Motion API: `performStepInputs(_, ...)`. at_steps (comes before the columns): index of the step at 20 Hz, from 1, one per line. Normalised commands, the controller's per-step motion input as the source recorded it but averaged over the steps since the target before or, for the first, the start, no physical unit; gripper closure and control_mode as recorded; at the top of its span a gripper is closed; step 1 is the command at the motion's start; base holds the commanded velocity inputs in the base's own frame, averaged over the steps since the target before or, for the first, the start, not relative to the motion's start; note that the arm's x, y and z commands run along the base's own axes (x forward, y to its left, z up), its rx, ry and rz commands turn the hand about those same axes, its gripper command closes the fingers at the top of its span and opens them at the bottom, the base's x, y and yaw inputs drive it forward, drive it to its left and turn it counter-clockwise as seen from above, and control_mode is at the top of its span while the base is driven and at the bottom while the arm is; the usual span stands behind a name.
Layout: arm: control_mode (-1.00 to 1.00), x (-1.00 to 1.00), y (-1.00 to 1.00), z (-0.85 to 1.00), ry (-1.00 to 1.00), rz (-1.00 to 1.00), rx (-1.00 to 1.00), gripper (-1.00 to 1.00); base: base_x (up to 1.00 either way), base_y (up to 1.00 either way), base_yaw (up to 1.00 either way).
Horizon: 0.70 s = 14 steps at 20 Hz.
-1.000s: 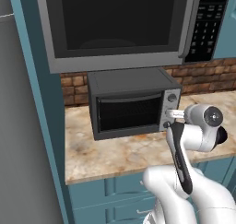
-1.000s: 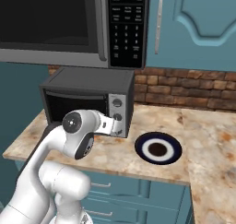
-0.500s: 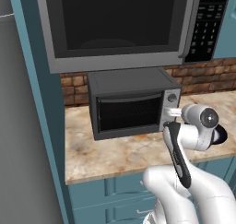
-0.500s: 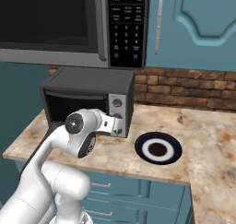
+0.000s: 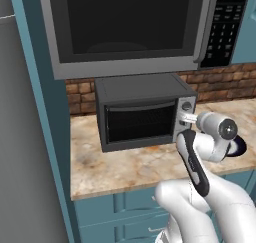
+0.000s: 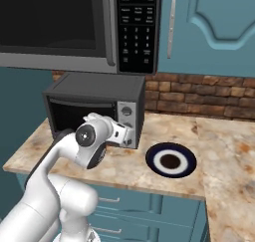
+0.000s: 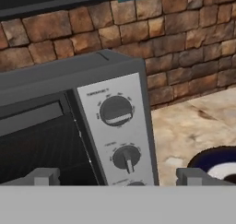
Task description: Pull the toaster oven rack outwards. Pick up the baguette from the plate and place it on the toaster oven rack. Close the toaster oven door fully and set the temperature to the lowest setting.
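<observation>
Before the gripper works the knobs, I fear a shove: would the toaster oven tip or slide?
Probably won't tip: the toaster oven is a low, wide box sitting flat on the counter. It might skid backward a little, since the counter looks smooth. The top knob looks rigid, so a push there likely passes straight to the box.
</observation>
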Motion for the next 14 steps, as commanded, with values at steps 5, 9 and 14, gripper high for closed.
performStepInputs(5, -1.0, 0.05, 0.0, 0.0, -0.06, 0.0, -0.08, -1.0, 0.0, 0.0, 0.0)
performStepInputs(9, -1.0, 0.01, 0.0, 0.0, -0.02, 0.0, -0.02, -1.0, 0.0, 0.0, 0.0)
performStepInputs(14, -1.0, 0.04, 0.0, -0.02, -0.01, 0.0, -0.01, -1.0, 0.0, 0.0, 0.0)
